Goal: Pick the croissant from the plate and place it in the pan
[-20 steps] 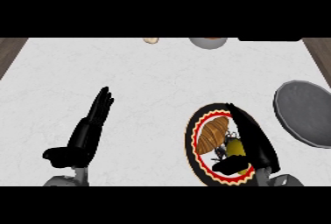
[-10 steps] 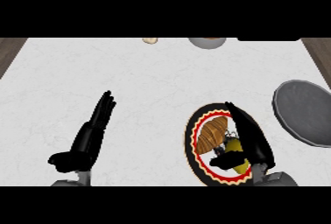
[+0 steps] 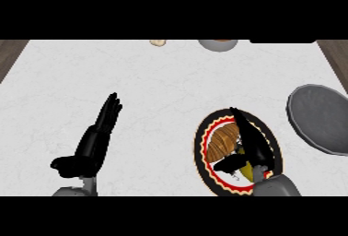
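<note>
Croissant (image 3: 222,144) lay on the plate (image 3: 204,138) beside the right hand (image 3: 253,145), whose straight fingers and thumb were not yet closed on it, so it could slip away.

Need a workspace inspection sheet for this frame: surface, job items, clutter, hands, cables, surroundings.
Surface: white marbled counter.
Job's things: croissant on the black plate with red trim; grey pan to its right, at the view's edge.
Clutter: small beige item and grey bowl at the far edge.
Hands: right hand over the plate, beside the croissant, fingers straight; left hand open, resting at lower left.
Cables: nothing seen.
Surroundings: wooden strips at both sides.
</note>
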Robot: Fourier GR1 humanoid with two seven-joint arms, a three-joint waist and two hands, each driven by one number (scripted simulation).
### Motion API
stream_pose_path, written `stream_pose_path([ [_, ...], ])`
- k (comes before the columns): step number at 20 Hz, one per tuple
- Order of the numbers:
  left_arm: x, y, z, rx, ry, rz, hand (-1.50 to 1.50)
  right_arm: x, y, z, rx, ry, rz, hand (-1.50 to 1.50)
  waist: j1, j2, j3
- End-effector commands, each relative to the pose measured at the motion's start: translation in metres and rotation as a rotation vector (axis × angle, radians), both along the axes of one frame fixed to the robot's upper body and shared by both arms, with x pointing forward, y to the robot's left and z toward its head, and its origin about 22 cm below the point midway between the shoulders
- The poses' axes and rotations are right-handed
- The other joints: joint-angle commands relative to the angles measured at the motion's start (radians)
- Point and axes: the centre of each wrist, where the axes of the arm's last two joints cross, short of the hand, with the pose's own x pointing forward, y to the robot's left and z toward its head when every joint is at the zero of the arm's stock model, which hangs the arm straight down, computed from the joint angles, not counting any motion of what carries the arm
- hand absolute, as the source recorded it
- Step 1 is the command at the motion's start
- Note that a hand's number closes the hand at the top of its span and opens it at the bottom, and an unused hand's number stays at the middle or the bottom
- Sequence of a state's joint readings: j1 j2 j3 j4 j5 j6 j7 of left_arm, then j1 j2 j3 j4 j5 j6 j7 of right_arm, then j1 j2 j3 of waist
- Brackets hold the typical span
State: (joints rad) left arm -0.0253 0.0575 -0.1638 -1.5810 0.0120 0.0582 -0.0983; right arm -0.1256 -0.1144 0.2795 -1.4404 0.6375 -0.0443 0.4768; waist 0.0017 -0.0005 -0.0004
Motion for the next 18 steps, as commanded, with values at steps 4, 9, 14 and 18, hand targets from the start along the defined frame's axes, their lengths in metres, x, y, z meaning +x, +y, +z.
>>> stream_pose_path([
  [4, -0.003, -0.009, 0.005, -0.002, -0.008, 0.011, 0.00, 0.023, -0.004, -0.017, -0.049, 0.085, 0.098, 1.50, 0.005, 0.001, 0.001],
  [9, 0.003, 0.014, -0.004, -0.012, -0.006, 0.001, 0.00, 0.011, 0.001, -0.037, -0.132, 0.043, 0.140, 1.50, 0.003, 0.001, 0.000],
  [14, 0.001, 0.004, 0.012, 0.003, -0.005, -0.016, 0.00, 0.010, 0.004, -0.039, -0.158, 0.011, 0.121, 1.50, 0.001, 0.000, 0.000],
  [18, 0.020, 0.001, 0.014, -0.002, 0.000, 0.014, 0.00, 0.020, 0.004, -0.008, -0.204, -0.109, 0.080, 1.50, -0.004, 0.000, 0.000],
])
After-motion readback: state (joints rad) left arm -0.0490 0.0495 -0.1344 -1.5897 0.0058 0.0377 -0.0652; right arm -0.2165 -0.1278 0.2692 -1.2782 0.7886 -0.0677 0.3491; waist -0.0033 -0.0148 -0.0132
